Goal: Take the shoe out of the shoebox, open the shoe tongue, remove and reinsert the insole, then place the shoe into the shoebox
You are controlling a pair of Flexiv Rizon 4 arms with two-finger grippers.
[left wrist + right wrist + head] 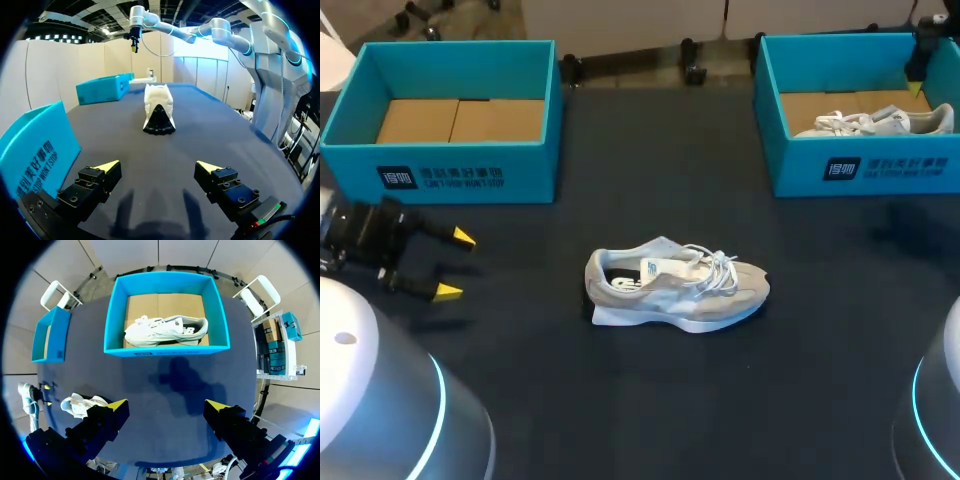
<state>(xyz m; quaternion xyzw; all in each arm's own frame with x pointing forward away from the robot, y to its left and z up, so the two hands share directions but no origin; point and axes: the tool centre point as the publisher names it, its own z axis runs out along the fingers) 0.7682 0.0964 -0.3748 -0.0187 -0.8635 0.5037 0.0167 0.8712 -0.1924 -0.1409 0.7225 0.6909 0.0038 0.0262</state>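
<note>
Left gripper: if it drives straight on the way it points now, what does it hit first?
Likely the shoe dead ahead, heel end first; nothing shows between them.

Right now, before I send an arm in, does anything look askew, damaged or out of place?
Nothing stands out. The grey-and-white sneaker stands upright on the dark table. A second pale sneaker lies on its side inside the right teal cardboard shoebox. The left gripper and right gripper are open, touching nothing.
</note>
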